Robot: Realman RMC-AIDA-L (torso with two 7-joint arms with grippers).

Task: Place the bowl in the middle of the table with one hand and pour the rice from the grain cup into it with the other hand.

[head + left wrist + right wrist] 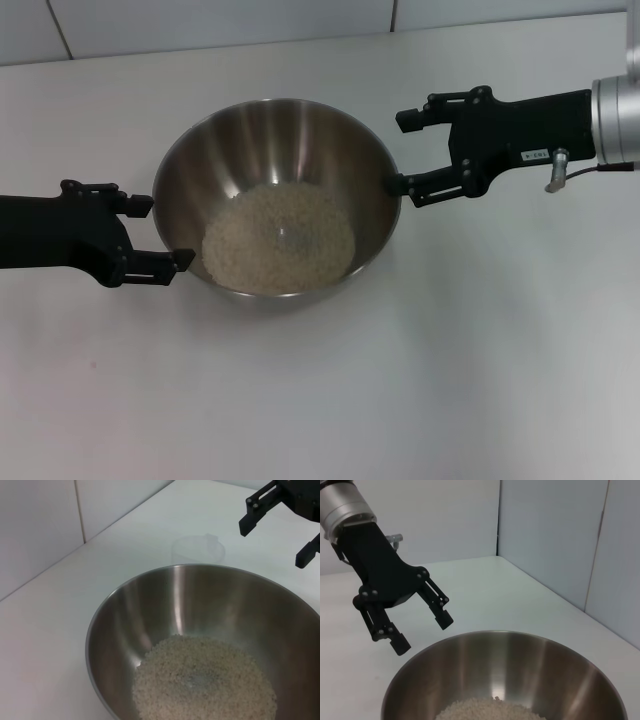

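The steel bowl point(290, 140) stands near the middle of the white table point(480, 350), with a flat heap of rice point(280, 238) in its bottom. My left gripper point(160, 233) is open at the bowl's left rim and holds nothing. My right gripper point(400, 152) is open and empty at the right rim. The left wrist view shows the bowl point(125, 610), the rice point(205, 685), the right gripper point(276, 541) and the clear, empty grain cup point(197, 550) upright on the table beyond the bowl. The right wrist view shows the bowl point(545, 655) and the left gripper point(422, 632).
A tiled wall point(200, 20) runs along the table's far edge. White panels point(560, 540) meet at the table's corner in the right wrist view.
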